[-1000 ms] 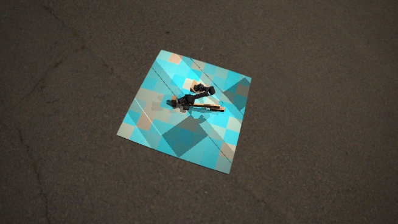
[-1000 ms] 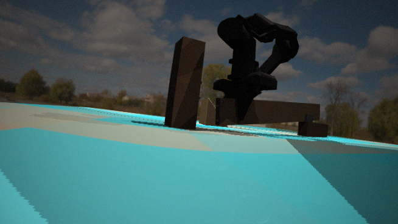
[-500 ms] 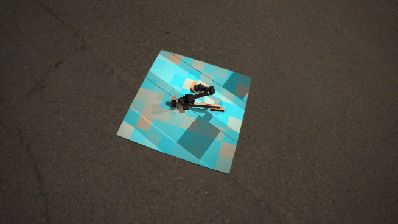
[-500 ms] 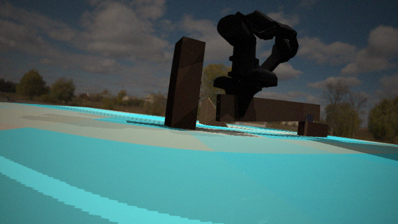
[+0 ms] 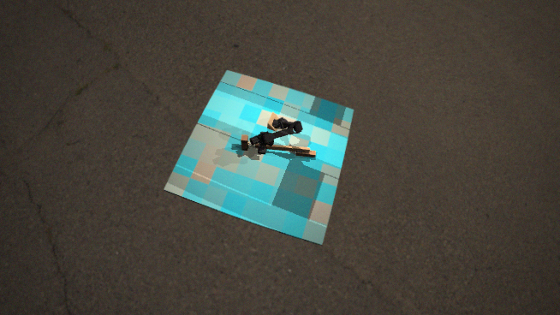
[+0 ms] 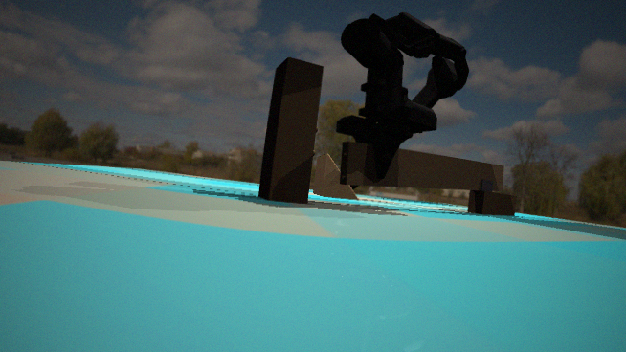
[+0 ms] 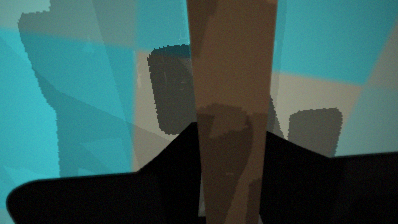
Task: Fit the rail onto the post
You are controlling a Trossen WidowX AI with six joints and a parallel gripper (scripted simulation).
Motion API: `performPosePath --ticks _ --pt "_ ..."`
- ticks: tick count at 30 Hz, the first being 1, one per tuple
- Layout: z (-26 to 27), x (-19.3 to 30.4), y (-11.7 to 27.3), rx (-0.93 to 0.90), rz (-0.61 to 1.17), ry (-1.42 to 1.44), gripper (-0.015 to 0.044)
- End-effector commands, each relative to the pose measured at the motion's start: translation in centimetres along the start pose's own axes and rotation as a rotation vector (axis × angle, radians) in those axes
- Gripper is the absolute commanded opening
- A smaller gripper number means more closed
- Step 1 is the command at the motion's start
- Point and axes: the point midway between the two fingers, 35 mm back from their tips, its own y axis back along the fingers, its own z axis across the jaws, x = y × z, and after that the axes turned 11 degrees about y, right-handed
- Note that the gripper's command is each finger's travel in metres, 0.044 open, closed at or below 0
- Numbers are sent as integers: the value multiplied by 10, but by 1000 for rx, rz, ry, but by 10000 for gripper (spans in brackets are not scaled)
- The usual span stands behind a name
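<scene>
Patchwork turquoise-and-grey table (image 6: 144,268) under a cloudy sky. On it stands the post (image 6: 290,131); beside it, my claw (image 6: 375,167) is clamped on the rail (image 6: 445,169) near the rail's post-side end, which is lifted off the table with a gap to the post. Farthest from the post, the footboard block (image 6: 490,202) carries the rail's other end.

Post (image 6: 290,131) and footboard block (image 6: 490,202) on table (image 6: 287,287)

Wood and matt black plastic

The rail (image 7: 232,100) is seen as matt brown wood; the gripper (image 7: 235,195) is finished in dull black.
</scene>
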Motion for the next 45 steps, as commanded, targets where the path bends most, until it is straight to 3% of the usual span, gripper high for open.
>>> performPosePath --ticks 1,45 --pt "-1 0 4 9 0 1 0" --pt "-1 0 20 9 0 1 0"
